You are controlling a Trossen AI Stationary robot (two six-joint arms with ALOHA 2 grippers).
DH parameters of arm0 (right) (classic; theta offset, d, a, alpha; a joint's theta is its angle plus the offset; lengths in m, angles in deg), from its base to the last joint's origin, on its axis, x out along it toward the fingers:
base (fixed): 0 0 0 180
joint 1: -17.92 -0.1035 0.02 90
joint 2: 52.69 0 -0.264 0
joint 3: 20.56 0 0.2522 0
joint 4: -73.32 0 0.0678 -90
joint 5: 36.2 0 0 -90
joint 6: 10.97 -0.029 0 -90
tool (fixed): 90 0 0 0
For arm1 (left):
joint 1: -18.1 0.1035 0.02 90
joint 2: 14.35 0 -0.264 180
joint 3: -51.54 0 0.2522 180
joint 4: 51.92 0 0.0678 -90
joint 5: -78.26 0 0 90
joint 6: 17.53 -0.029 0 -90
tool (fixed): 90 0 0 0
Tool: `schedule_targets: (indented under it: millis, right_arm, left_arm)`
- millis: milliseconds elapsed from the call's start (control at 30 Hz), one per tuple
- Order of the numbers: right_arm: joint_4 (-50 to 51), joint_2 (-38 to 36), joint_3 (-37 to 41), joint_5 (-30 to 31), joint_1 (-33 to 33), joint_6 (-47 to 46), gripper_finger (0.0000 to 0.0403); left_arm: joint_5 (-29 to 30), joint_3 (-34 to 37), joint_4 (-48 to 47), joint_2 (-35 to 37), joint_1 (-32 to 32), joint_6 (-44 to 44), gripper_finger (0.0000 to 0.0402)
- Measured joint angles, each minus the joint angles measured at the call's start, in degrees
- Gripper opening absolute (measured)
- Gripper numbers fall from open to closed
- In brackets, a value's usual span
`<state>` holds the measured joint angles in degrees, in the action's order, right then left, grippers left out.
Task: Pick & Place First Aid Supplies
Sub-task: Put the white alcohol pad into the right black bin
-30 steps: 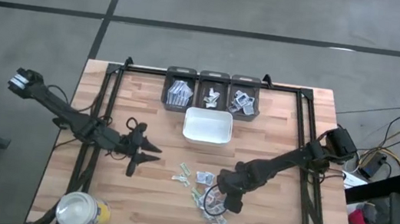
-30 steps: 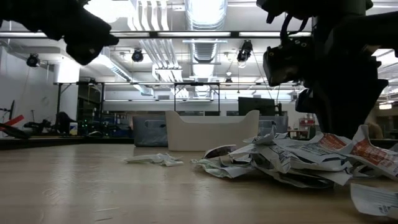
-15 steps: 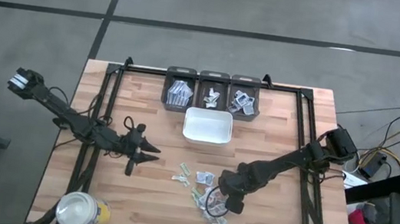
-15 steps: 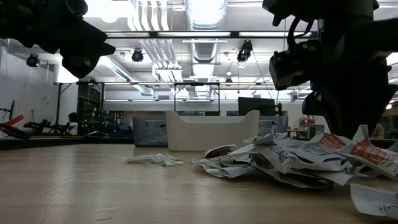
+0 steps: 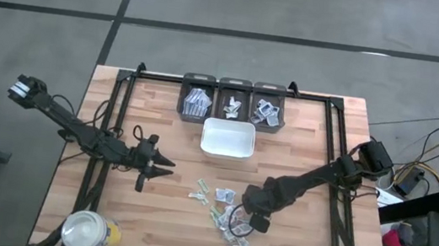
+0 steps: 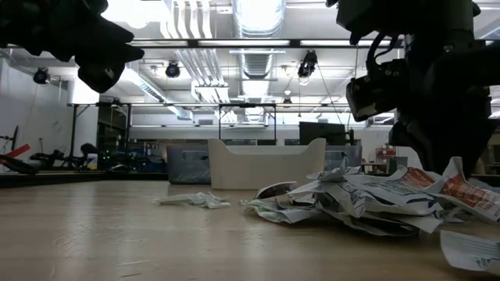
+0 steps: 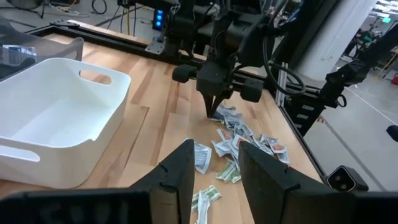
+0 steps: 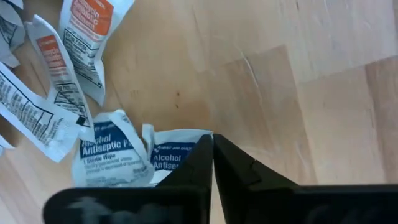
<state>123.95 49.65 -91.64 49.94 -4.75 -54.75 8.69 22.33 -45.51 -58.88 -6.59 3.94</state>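
right gripper is pinched closed on an alcohol wipe packet in the packet pile at 6 o'clock from the white tray - left gripper waits open at 9 o'clock.

A white tray sits mid-table on the wooden table, three dark bins lined up in a row just behind it along the far edge, and a white-lidded yellow jar stands at the near left corner.
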Motion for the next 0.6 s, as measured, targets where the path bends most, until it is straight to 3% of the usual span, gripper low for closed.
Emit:
schedule_targets:
  millis: [333,600]
  right_arm:
    - [2.3,-0.3,0.1,6.1,0.8,-3.5,0.0008]
    - [4.8,-3.1,0.4,15.7,2.1,-5.7,0.0008]
  left_arm:
    - [0.0,0.0,0.0,0.0,0.0,0.0,0.0119]
    - [0.0,0.0,0.0,0.0,0.0,0.0,0.0119]
